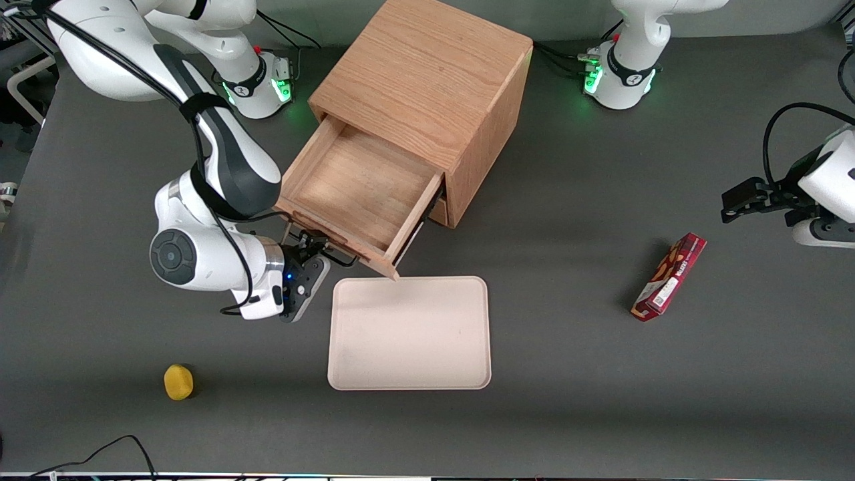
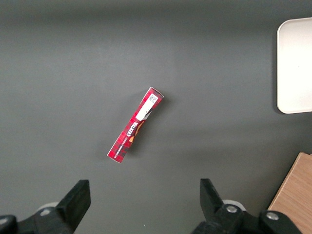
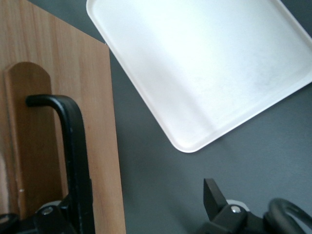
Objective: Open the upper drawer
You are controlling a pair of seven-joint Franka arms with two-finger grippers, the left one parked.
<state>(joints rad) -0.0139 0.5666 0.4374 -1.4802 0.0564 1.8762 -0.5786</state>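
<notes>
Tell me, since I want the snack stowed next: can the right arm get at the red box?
Probably not easily: the gripper is at the upper drawer handle, while the red box lies toward the parked arm's end.

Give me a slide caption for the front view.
Upper drawer pulled well out of the oak cabinet, the right arm's hand at its black handle, above a cream tray.
</notes>
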